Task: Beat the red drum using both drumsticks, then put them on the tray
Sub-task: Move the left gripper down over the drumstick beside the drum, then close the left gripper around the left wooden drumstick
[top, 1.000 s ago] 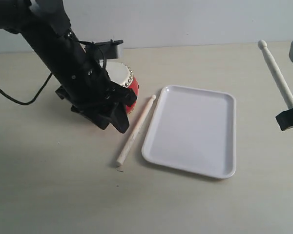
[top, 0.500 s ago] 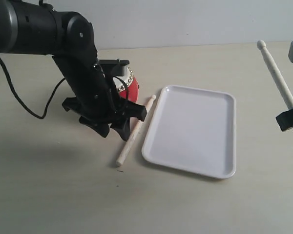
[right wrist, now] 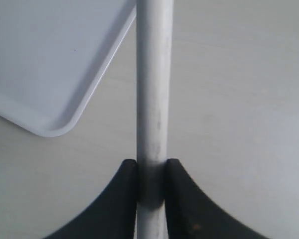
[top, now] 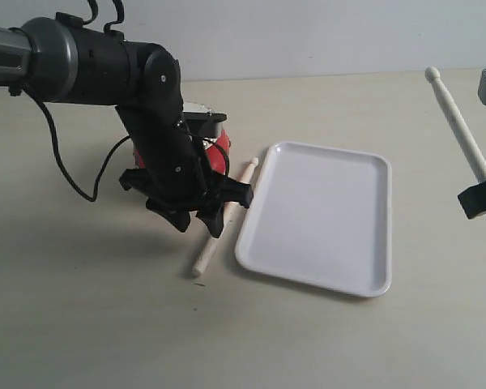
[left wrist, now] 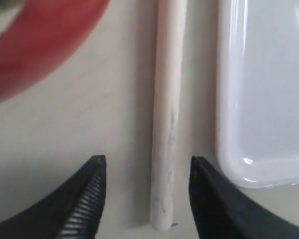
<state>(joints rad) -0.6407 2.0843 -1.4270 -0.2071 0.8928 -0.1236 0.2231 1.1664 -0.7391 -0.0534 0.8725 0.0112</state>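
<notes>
One pale wooden drumstick (top: 220,222) lies on the table between the red drum (top: 217,153) and the white tray (top: 320,215). My left gripper (top: 196,217) hovers over its lower half, open, one finger on each side of the stick (left wrist: 165,124). The drum (left wrist: 35,45) is mostly hidden behind the left arm. My right gripper (top: 484,198) at the right edge is shut on the second drumstick (top: 458,121), which points up and away. In the right wrist view that stick (right wrist: 153,89) runs between the closed fingers, with the tray's corner (right wrist: 50,119) beside it.
A black cable (top: 69,166) trails from the left arm across the table at the left. The tray's near rim (left wrist: 239,169) lies close beside the left gripper's finger.
The left arm has swung right and down from over the drum, bringing its open gripper over the lying drumstick. The right gripper and its stick have stayed put.
</notes>
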